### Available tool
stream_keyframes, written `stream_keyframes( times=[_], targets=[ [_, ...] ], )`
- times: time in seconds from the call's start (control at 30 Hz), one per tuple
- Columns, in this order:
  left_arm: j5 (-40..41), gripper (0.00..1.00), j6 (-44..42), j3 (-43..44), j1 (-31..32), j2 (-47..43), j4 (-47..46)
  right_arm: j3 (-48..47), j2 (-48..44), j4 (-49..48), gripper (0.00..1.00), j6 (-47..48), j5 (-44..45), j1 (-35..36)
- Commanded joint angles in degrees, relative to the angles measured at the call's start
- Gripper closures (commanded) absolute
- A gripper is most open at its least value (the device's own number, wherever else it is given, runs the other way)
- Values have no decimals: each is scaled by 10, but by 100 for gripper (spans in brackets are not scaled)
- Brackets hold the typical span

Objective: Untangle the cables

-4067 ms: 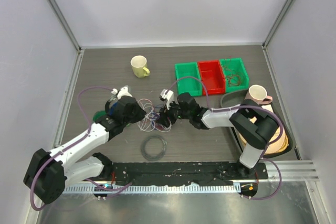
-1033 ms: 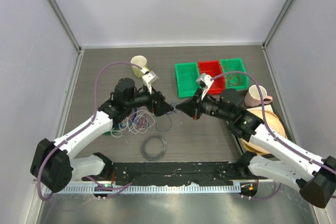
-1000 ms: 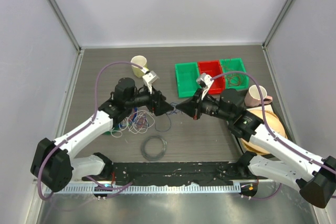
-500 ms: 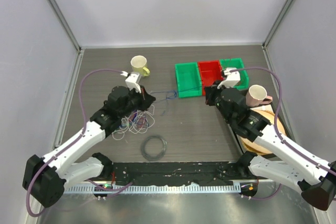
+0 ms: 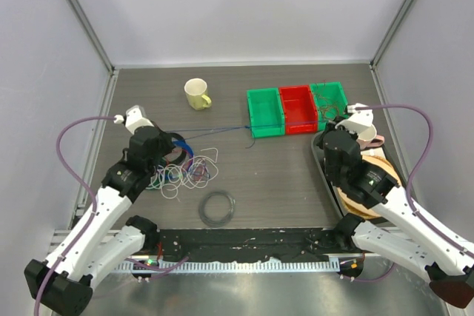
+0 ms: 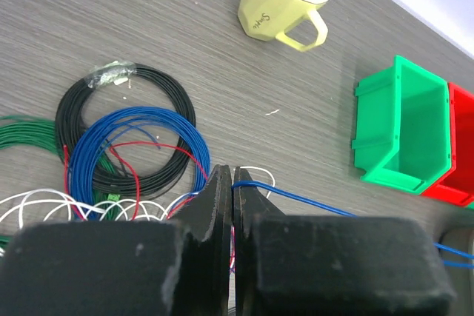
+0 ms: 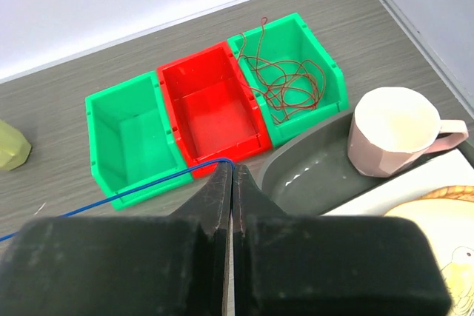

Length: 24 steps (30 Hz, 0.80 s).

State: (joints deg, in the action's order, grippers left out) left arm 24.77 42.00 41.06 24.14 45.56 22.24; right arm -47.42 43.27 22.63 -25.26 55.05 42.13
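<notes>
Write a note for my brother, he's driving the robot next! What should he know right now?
Left hand: shut on the blue cable.
Right hand: shut on the same cable, stretched between both hands.
White and red cables lie tangled beside the left hand; one reddish cable lies in the end green bin.
Done: blue cable drawn out of the tangle, it seems.
Left: sort the rest.

White, red cables [image 5: 194, 175] lie tangled; blue strand [image 5: 222, 130] stretched taut
</notes>
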Motion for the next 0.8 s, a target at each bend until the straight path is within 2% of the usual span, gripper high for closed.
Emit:
stream_keyframes(
  times=[0.0,0.2,0.27,0.3,0.33,0.4,0.43,0.47,0.53,0.57,0.6,0.67,0.77],
  targets=[
    [123,100,14,32,-30,-8,96,-23,-20,8,99,21,76,-14],
    [172,100,8,51,-30,13,130,-27,-21,-4,99,50,86,-15],
    [116,100,-24,54,-30,20,108,-18,-25,-29,99,97,12,-15],
    [1,100,-60,48,-30,22,60,-5,-26,-68,99,125,-39,-15],
    [-71,100,-80,38,-30,24,30,-1,-22,-79,99,149,-196,-15],
    [-218,100,-92,30,-30,34,-50,-1,5,-95,82,194,-358,-14],
    [-329,100,-86,28,-30,48,-70,-4,18,-97,70,208,-487,-14],
    [-376,100,-79,31,-29,54,-102,-7,29,-100,53,220,-538,-14],
    [-436,100,-68,41,-26,65,-112,-7,56,-122,43,234,-592,-13],
    [-441,100,-65,50,-24,65,-116,-4,63,-134,34,240,-615,-13],
    [-445,100,-62,52,-19,63,-119,5,71,-160,32,249,-623,-11],
    [-460,100,-54,58,-15,58,-122,11,95,-186,20,270,-668,-6],
    [-466,100,-43,65,-10,54,-109,13,132,-244,19,288,-697,17]
  ],
)
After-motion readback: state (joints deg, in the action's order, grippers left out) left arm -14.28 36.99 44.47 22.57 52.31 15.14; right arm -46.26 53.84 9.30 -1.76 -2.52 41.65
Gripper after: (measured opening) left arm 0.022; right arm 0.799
